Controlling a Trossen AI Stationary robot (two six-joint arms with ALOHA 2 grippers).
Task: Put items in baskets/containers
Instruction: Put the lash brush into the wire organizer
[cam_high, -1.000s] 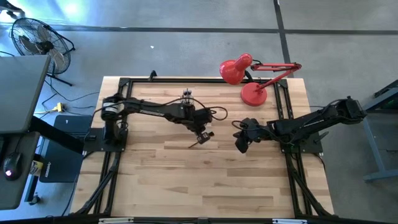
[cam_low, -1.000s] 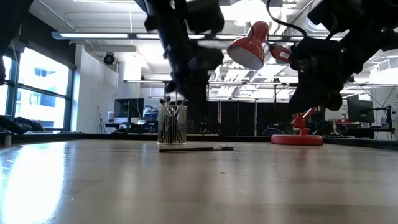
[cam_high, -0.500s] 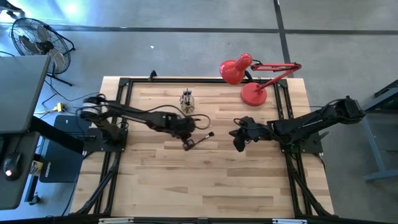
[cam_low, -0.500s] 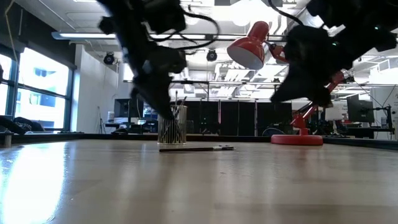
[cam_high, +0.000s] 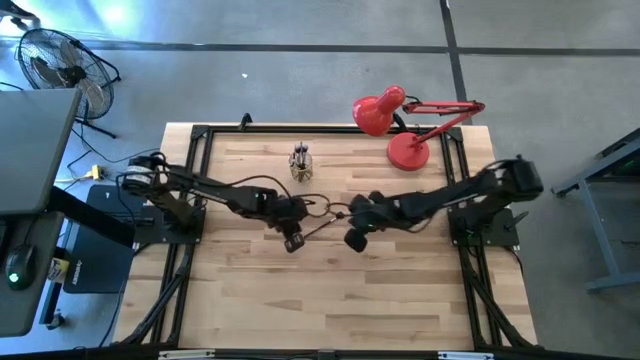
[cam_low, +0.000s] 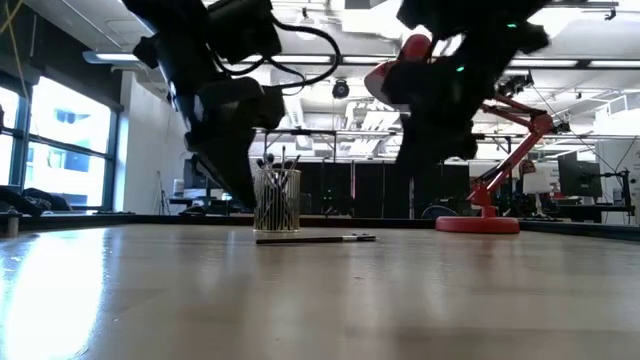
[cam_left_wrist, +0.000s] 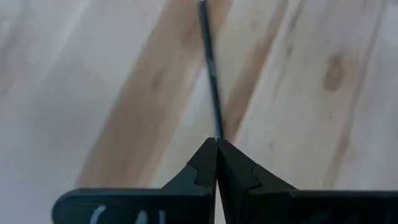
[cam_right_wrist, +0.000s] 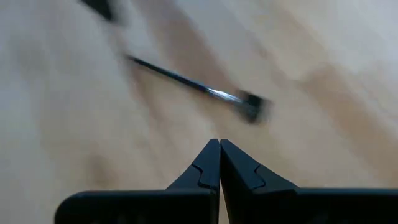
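One thin dark brush (cam_high: 318, 227) lies flat on the wooden table between my two grippers; it also shows in the low view (cam_low: 315, 238). My left gripper (cam_high: 292, 241) is shut and hovers over one end of its stick (cam_left_wrist: 210, 68). My right gripper (cam_high: 354, 239) is shut and hovers near its other end, where a silvery ferrule and dark head (cam_right_wrist: 249, 104) show. The clear cup (cam_high: 301, 165) stands toward the far edge with several brushes upright in it (cam_low: 277, 200).
A red desk lamp stands at the far right, its round base (cam_high: 408, 150) on the table and its head (cam_high: 376, 113) hanging over the far edge. A black frame (cam_high: 190, 190) runs along the table's sides. Bare wood lies toward the near edge (cam_high: 320, 300).
My left gripper has gone toward the table's near and left edges, away from the cup, and now hangs lower. My right gripper has gone toward the table's left edge, up to the lying brush. The brush and the cup have stayed where they were.
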